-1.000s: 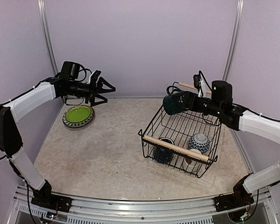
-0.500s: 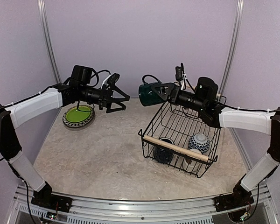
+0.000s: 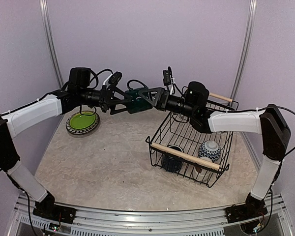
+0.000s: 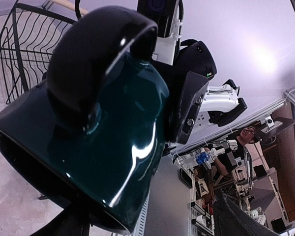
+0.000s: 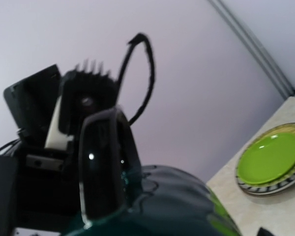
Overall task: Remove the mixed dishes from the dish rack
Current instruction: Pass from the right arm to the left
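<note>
A dark green mug (image 3: pixel 134 101) hangs in mid-air above the table's back middle, with my right gripper (image 3: pixel 147 97) shut on it from the right. My left gripper (image 3: pixel 122 102) reaches in from the left, jaws open and flanking the mug's other end. In the left wrist view the mug (image 4: pixel 103 123) fills the frame, handle up, with a gap beside one finger (image 4: pixel 233 216). The right wrist view shows the mug (image 5: pixel 187 206) and its handle. The dish rack (image 3: pixel 184 154) stands at right, holding another dark mug (image 3: pixel 173 155), a blue-white bowl (image 3: pixel 209 149) and a small cup (image 3: pixel 201 166).
A lime green plate (image 3: pixel 82 121) lies stacked on a patterned plate at the table's left back, also seen as the green plate (image 5: pixel 270 157) in the right wrist view. Purple walls enclose the table on three sides.
My right arm carried the mug left from above the rack to mid-table. My left arm swung right from over the green plate to meet it, and its jaws narrowed slightly.
</note>
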